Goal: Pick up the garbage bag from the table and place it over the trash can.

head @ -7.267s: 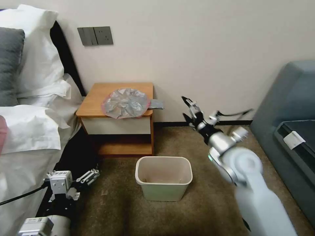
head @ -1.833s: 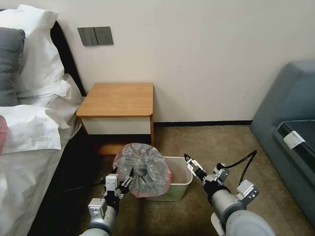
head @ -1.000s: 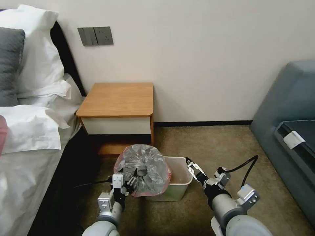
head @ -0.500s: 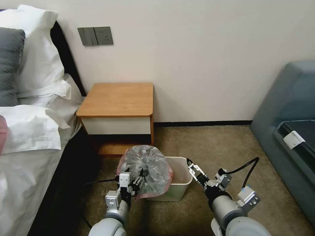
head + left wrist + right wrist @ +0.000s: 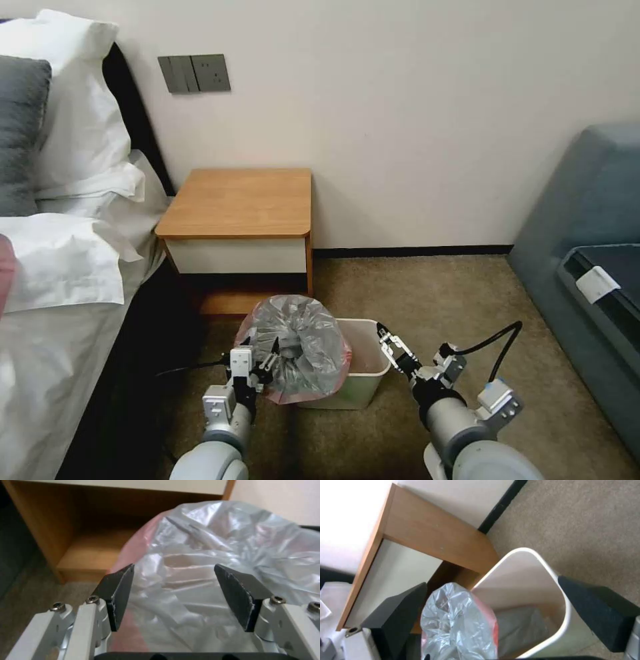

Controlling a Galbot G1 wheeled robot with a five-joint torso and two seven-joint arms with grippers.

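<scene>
Risk: crinkly grey pink-rimmed garbage bag sliding off cream plastic trash can | left gripper fingers spread, gripping nothing | right gripper fingers spread, empty

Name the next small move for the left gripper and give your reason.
Probably ease the left gripper forward and shut on the garbage bag. Its fingers stand open with the plastic between them, and the bag covers just the left part of the trash can, whose right side gapes open.

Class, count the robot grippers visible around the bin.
2. The left gripper, open, is against the garbage bag at the trash can's left side; the right gripper, open, hovers by its right rim.
</scene>
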